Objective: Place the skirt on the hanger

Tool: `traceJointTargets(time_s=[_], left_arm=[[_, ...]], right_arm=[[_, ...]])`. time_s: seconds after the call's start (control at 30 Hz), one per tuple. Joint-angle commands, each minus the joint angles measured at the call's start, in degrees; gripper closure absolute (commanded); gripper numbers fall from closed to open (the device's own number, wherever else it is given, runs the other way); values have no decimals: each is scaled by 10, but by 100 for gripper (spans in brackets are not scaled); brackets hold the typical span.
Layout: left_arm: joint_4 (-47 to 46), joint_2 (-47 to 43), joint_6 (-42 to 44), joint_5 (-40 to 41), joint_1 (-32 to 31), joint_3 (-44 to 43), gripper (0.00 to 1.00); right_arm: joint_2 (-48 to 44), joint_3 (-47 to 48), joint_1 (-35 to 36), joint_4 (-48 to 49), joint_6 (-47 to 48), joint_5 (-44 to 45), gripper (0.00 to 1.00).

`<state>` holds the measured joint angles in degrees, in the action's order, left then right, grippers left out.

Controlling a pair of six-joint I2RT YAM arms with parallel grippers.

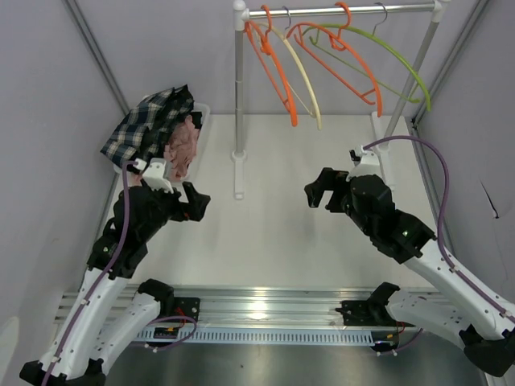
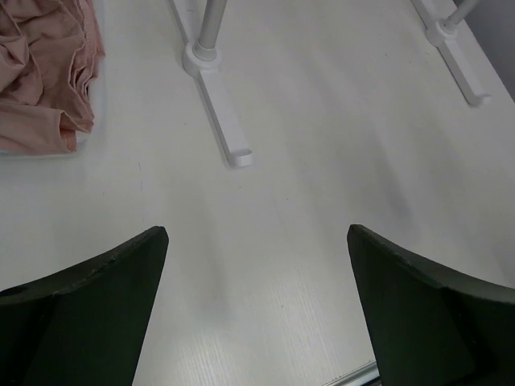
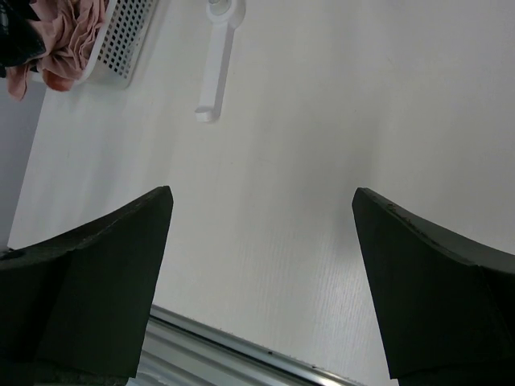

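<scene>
Skirt, not yet taken up: it is one of two garments heaped in the white perforated basket [image 1: 203, 112] at the far left of the surface [image 1: 273, 233]. Whether it is the plaid garment [image 1: 149, 125] on top or the pink gathered garment [image 1: 187, 145] spilling toward the near rim cannot be told. The plastic hangers [image 1: 278, 76] hang from the rail [image 1: 338, 10] of the rack at the far centre, well apart from the basket.

The left hand [image 1: 195, 203] hovers just near of the basket, its jaws spread wide and holding nothing. The right hand [image 1: 315, 193] hovers right of centre, likewise spread wide and holding nothing.

Either garment is judged light, soft and limp. It will sag and fold under its own weight and may drag its neighbour along. The best hold is judged to be the waistband, pinched at two separated points, one per hand, so that the opening stays spread for the hanger.
</scene>
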<state>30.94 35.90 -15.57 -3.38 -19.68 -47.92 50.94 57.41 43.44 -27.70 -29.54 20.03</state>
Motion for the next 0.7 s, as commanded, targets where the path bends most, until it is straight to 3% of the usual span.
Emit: traceJointTargets(time_s=[0.0, 0.13, 0.23, 0.3, 0.53, 0.67], left_arm=[[-16, 7, -9, 4, 3, -23, 1], [-16, 17, -19, 21, 3, -40, 1], [6, 33, -38, 106, 3, -73, 1], [20, 78, -48, 172, 8, -116, 1], [16, 281, -88, 231, 117, -295, 7], [-24, 367, -104, 268, 159, -337, 7]], right_arm=[[-13, -18, -4, 10, -7, -22, 1], [-28, -25, -6, 13, 6, -60, 1], [-30, -25, -7, 5, 20, -82, 1], [-31, -28, -12, 5, 25, -90, 1], [-8, -38, -27, 31, 12, -170, 1], [1, -53, -24, 48, -8, -217, 1]])
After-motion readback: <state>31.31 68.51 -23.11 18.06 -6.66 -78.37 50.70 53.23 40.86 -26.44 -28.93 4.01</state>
